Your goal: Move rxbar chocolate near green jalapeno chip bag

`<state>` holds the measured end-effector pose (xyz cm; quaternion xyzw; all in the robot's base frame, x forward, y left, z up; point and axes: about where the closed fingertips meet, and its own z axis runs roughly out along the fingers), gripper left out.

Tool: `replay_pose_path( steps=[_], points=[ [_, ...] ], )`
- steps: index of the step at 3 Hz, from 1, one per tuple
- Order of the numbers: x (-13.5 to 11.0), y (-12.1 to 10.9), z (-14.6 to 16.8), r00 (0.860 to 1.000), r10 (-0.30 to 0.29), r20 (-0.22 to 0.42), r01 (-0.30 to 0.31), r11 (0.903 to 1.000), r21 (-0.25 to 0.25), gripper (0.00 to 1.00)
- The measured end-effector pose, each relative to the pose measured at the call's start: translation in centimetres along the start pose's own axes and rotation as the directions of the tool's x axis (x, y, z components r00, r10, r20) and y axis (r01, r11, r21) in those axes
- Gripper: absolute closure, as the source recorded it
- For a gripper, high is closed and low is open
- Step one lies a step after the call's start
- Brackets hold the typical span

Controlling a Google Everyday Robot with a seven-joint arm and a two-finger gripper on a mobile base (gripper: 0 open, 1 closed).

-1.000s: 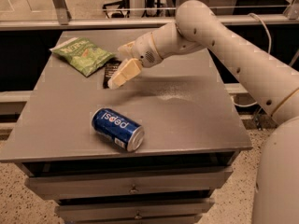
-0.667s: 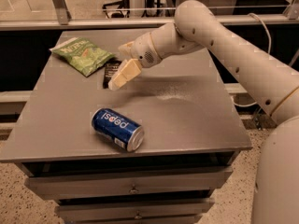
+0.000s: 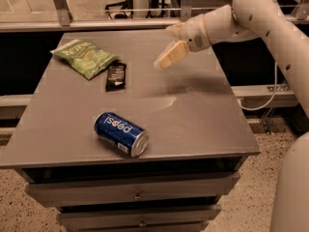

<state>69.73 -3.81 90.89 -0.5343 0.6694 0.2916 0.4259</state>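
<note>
The rxbar chocolate [image 3: 116,76], a small dark wrapper, lies flat on the grey table [image 3: 193,115]. It sits right beside the lower right edge of the green jalapeno chip bag [image 3: 84,57] at the table's back left. My gripper [image 3: 165,46] hangs above the table's back middle, to the right of the bar and apart from it. It is open and empty, with one tan finger [image 3: 170,56] pointing down to the left.
A blue Pepsi can [image 3: 120,134] lies on its side near the table's front edge. The table has drawers below. My white arm [image 3: 270,18] comes in from the upper right. A rail and black panels stand behind the table.
The gripper was down at the bar beside the chip bag. It has since drawn away up and to the right, leaving the bar lying by the bag. The can has not moved.
</note>
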Motion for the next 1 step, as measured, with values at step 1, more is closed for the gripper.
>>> replay_pose_path(
  steps=[1],
  points=[
    [-0.59, 0.44, 0.85, 1.0, -0.007, 0.006, 0.007, 0.9999, -0.015, 0.0]
  ],
)
